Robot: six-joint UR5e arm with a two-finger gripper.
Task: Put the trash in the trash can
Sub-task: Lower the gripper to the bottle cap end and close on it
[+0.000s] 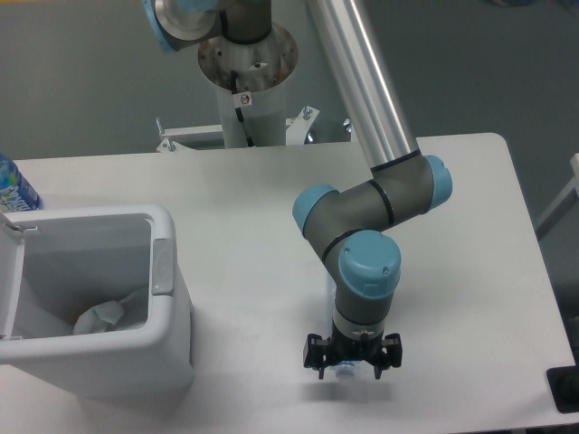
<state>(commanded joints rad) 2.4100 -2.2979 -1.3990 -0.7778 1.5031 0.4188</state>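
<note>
The slim clear bottle lies on the white table, almost wholly hidden under the arm's wrist; only its near end shows between the fingers. My gripper hangs low over that end, open, one finger on each side of the bottle. The crumpled whitish wrapper rests inside the trash can, a white bin at the left with a grey tab on its rim and its lid swung open to the left.
A blue-labelled bottle stands at the far left edge behind the bin. The arm's base column rises at the table's back. The table top runs on below the gripper.
</note>
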